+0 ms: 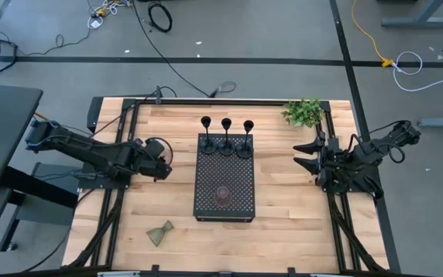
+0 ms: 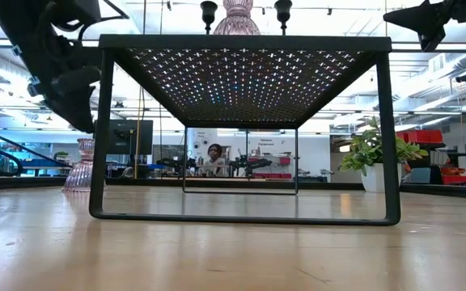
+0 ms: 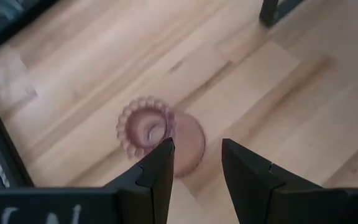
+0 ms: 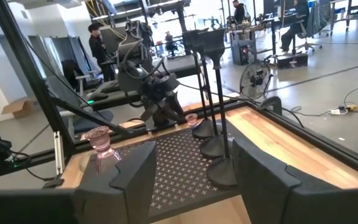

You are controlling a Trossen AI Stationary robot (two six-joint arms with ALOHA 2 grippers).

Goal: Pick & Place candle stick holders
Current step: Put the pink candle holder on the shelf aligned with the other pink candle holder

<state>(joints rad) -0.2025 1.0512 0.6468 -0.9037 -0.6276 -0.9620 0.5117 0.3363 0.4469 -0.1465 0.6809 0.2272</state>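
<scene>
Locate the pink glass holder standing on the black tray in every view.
High view: pink holder on the tray's end away from the black stems.
Low view: top centre, above the tray top.
Left wrist view: not in it.
Right wrist view: left of centre, on the tray.
Landmark: the tray.

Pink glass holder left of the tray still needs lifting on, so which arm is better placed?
Left. The left gripper hangs open right above the pink glass holder; the right gripper waits across the tray.
</scene>
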